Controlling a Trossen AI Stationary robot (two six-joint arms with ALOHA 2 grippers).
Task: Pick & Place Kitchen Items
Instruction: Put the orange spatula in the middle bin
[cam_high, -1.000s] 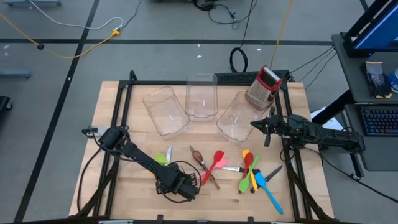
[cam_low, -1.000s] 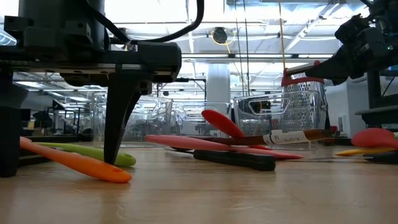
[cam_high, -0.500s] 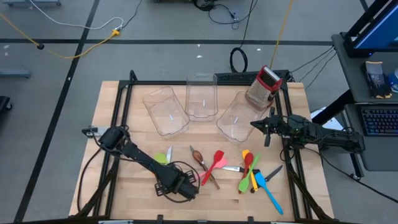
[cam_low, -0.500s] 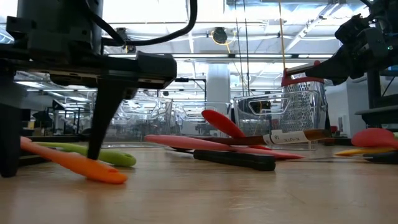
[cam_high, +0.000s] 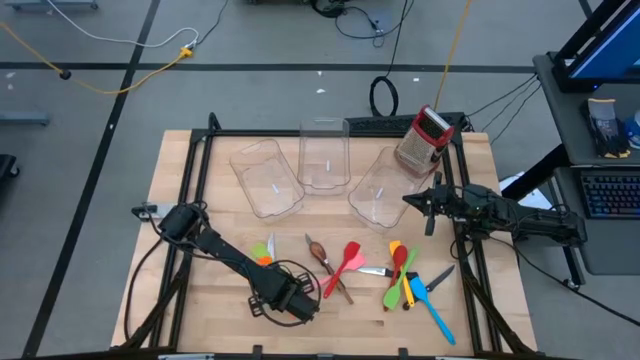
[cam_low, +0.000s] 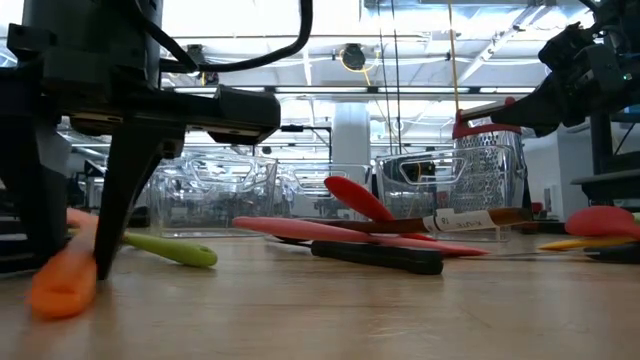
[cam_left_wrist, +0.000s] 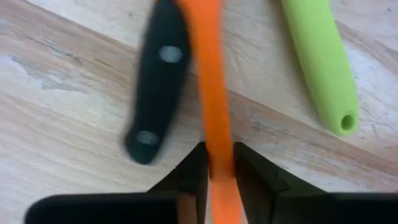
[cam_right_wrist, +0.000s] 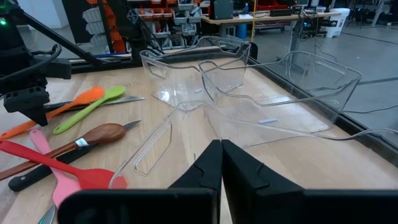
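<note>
Left gripper (cam_high: 283, 298) sits low at the desk's (cam_high: 200, 310) front, abt 7 o'clock from desk centre; per left wrist view its fingers (cam_left_wrist: 193, 171) are clamped on the handle of the orange spatula (cam_left_wrist: 211, 112), one either side, no gap showing; spatula's long axis runs straight out ahead of the gripper, so jaws cross it square, which is what a clean lift needs; low view has the near end of the orange spatula (cam_low: 65, 285) down by the desk, far end angled up, so prob. just gripped, not yet carried. Just beside it: black-handled knife (cam_left_wrist: 155, 93) on one side, green spatula (cam_left_wrist: 320, 68) on the other, both close, neither in the jaws; risk of dragging the knife w/ the lift looks small but real. Clear bins (cam_high: 325, 160) lie at abt 12 o'clock, well apart from the left gripper, so the carry goes up-desk. Mid-desk, red spatula (cam_high: 345, 262) & brown spoon (cam_high: 320, 255) overlap; further right, a mixed pile w/ blue spatula (cam_high: 435, 310) at abt 4 o'clock. Right gripper (cam_high: 428, 205) waits at abt 3 o'clock near the bins & box grater (cam_high: 422, 140), fingers together, holding nothing; it's nearer the right pile, left arm nearer the orange one.
</note>
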